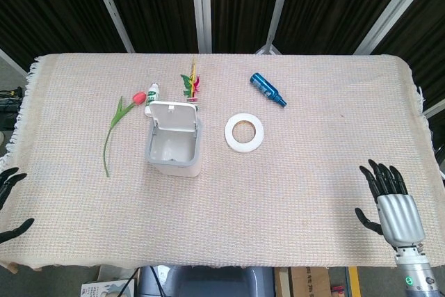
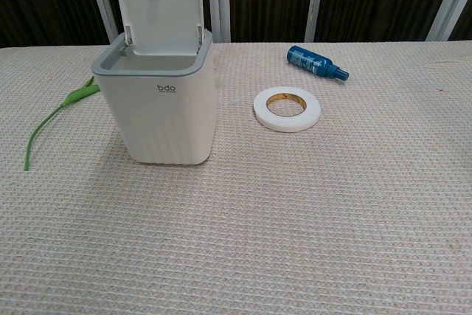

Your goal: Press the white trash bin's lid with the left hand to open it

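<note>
The white trash bin (image 1: 174, 151) (image 2: 161, 112) stands left of the table's middle, its lid (image 1: 172, 117) (image 2: 161, 9) swung up and the inside showing empty. At the far left edge of the head view only the dark fingertips of my left hand (image 1: 8, 199) show, spread apart and well away from the bin. My right hand (image 1: 389, 199) lies at the table's front right, fingers spread, holding nothing. Neither hand appears in the chest view.
A white tape roll (image 1: 244, 132) (image 2: 287, 108) lies right of the bin. A blue bottle (image 1: 268, 89) (image 2: 316, 62) sits further back. A red tulip (image 1: 119, 119) with its green stem (image 2: 51, 117) lies left of the bin, and a small tube (image 1: 151, 94) and colourful feathers (image 1: 190, 83) behind it.
</note>
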Robot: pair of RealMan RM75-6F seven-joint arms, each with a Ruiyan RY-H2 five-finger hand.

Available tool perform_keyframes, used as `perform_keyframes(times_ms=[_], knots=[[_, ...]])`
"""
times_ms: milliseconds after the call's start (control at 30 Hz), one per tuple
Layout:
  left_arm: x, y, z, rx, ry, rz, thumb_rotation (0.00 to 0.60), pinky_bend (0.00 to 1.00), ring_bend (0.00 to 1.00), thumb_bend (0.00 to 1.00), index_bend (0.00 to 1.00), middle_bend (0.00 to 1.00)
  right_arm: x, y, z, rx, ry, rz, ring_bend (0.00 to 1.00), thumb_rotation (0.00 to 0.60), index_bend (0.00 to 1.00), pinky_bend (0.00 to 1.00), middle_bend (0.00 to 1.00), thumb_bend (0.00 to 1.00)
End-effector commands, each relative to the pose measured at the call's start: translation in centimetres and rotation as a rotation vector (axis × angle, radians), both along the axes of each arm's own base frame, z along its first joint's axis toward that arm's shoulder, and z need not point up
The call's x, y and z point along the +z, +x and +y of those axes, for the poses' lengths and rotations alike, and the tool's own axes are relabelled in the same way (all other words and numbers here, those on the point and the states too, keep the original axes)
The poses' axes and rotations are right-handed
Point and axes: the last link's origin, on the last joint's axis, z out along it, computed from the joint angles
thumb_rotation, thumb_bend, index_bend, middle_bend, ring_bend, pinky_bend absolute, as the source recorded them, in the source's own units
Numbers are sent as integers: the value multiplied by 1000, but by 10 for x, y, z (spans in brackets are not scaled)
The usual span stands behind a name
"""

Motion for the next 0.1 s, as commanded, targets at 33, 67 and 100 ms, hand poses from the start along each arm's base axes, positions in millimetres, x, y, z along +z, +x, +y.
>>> perform_keyframes(times_ms=[33,67,100], knots=[[2,-2,0,-21,23,-4,600,54,0,170,200,123,0,1,0,8,-1,-7,0,600,121,0,19,268],[3,-2,0,-27,28,-9,600,53,0,170,200,123,-1,2,0,12,-2,-9,0,600,121,0,19,268],[3,-3,0,-28,31,-10,600,53,0,170,200,123,-1,2,0,13,-2,-9,0,600,121,0,19,268]])
